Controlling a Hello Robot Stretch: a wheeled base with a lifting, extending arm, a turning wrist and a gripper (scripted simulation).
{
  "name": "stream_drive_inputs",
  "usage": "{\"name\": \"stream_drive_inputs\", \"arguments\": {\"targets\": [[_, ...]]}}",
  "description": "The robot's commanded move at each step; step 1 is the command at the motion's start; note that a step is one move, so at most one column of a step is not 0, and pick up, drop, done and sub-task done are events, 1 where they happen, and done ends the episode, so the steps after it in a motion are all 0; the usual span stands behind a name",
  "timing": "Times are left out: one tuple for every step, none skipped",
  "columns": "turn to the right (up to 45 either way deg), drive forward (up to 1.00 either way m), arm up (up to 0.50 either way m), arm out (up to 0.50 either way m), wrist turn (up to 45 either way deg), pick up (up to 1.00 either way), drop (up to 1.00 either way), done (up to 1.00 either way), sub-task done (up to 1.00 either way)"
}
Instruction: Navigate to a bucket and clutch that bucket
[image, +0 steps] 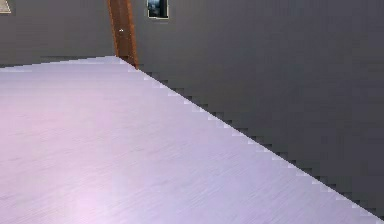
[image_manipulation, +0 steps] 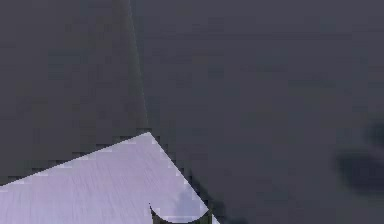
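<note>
A pale lilac floor stretches ahead of me to a room corner. A brown wooden door stands in that corner at the top of the forward view. In the arm side view two dark grey walls meet in a corner above a wedge of the same pale floor.
A long dark grey wall runs along the forward view's right, from the door down to the bottom right. A small framed picture hangs on it just right of the door. Another grey wall closes the far left. The floor between them is bare.
</note>
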Motion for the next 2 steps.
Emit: {"name": "stream_drive_inputs", "arguments": {"targets": [[0.0,0.00,0.00,0.00,36.0,0.00,0.00,0.00,0.00],[0.0,0.00,0.00,0.00,0.0,1.00,0.00,0.00,0.00]]}}
